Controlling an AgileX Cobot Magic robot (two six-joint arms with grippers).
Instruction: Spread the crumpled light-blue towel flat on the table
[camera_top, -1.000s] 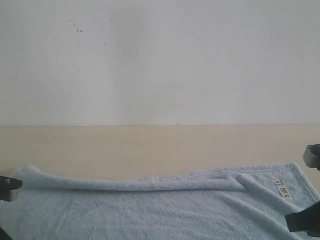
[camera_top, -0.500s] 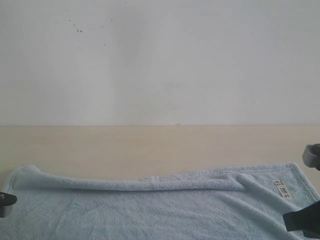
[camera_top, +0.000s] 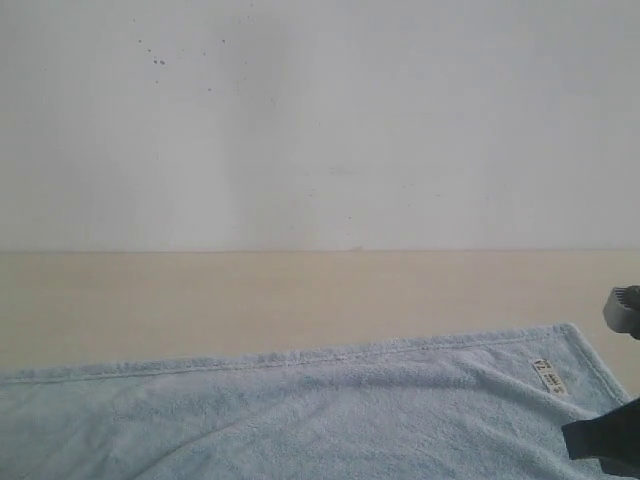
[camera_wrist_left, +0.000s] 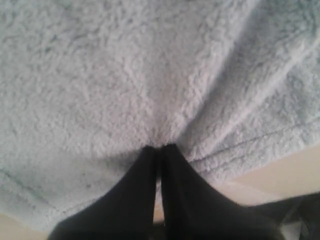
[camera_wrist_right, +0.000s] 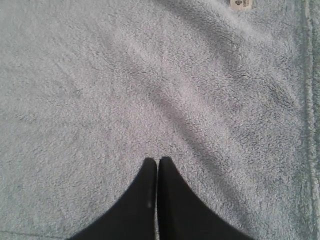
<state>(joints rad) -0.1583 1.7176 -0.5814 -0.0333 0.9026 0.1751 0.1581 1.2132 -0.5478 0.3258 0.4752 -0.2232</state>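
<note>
The light-blue towel (camera_top: 320, 415) lies across the near part of the beige table (camera_top: 300, 295). Its far hem runs straight, and its white label (camera_top: 548, 377) shows near the far right corner. My left gripper (camera_wrist_left: 159, 146) is shut, with a pinch of towel (camera_wrist_left: 150, 75) bunching at its tips near a hemmed edge; it is outside the exterior view. My right gripper (camera_wrist_right: 158, 160) is shut too, its tips held above the towel (camera_wrist_right: 150, 75). The label (camera_wrist_right: 241, 4) lies ahead of it. In the exterior view the right gripper (camera_top: 600, 440) shows dark at the lower right.
A white wall (camera_top: 320, 120) rises behind the table's far edge. A grey part of the arm (camera_top: 626, 310) juts in at the right border. Bare tabletop stretches between the towel's far hem and the wall, and a strip of table (camera_wrist_left: 285, 170) shows beside the left gripper.
The fold along the towel's far edge has unrolled, so the hem now lies flat and straight. The left gripper has slid out of the exterior view. The label shifted slightly left.
</note>
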